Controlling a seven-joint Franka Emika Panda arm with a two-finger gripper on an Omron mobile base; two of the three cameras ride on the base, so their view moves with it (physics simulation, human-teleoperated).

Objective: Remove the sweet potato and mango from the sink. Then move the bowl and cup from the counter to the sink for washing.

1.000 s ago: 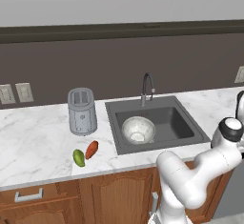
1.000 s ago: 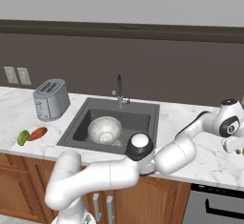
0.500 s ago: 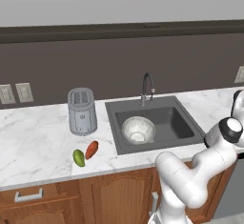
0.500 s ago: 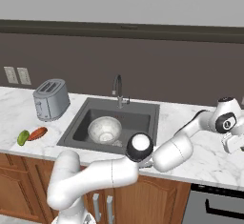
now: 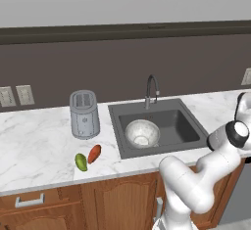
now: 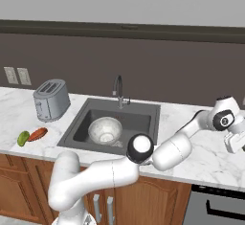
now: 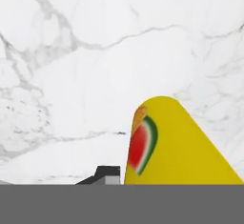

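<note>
Hand view looks down on the white marble counter [image 7: 71, 66], where the small yellow cup with a red watermelon mark [image 7: 176, 144] sits right against the claw [image 7: 143, 178], slightly to its right, long axis running away from the camera. Its jaws look nearly closed on the cup; one dark fingertip [image 7: 107, 174] touches its left wall.

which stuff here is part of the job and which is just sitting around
Job: sweet potato, mango, sink, bowl, cup.
Lying about: toaster, wall outlets, faucet.
</note>
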